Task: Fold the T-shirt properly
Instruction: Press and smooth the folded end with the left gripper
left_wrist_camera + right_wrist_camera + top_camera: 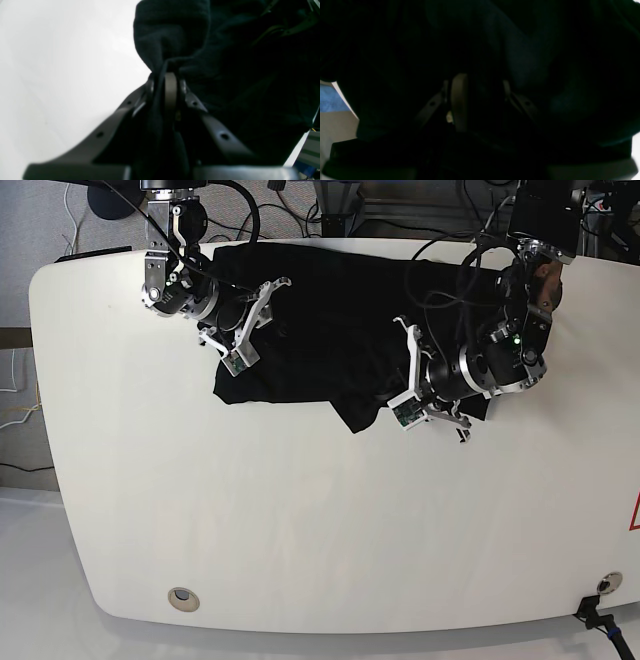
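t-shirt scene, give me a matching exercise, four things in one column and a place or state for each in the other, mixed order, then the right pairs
Things:
1. T-shirt
2. left tool
3. table
4. blue patch

Places or states:
A. white, bare across its near half
B. black, spread over the table's far part
C. shut on a bunched fold of cloth
D. seen past the cloth at the left edge of the right wrist view

Pairs: 1-B, 2-C, 3-A, 4-D
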Controlling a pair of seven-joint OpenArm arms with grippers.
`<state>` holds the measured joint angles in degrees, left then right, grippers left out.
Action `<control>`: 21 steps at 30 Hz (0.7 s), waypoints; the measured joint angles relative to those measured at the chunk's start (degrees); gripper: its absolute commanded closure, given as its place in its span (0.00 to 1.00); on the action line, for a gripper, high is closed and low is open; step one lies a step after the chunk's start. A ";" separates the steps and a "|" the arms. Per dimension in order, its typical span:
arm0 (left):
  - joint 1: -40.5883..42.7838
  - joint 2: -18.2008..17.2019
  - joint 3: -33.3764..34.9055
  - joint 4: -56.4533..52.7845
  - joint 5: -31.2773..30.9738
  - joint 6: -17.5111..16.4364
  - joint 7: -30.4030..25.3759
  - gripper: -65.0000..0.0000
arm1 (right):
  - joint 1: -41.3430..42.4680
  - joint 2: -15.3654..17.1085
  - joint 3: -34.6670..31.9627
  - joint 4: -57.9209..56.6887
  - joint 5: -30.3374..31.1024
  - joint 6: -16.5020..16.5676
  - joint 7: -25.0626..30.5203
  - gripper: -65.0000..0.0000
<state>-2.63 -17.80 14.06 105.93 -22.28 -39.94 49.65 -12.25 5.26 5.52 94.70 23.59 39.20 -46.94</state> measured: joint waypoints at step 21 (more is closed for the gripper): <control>-4.17 -1.36 0.44 6.54 -2.05 -0.20 4.44 0.31 | 0.02 0.00 -0.02 0.00 -0.02 0.00 0.00 0.73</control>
<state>-6.81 -19.16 14.50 112.46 -24.34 -40.14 54.08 -12.23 5.26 5.50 94.70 23.57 39.20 -46.94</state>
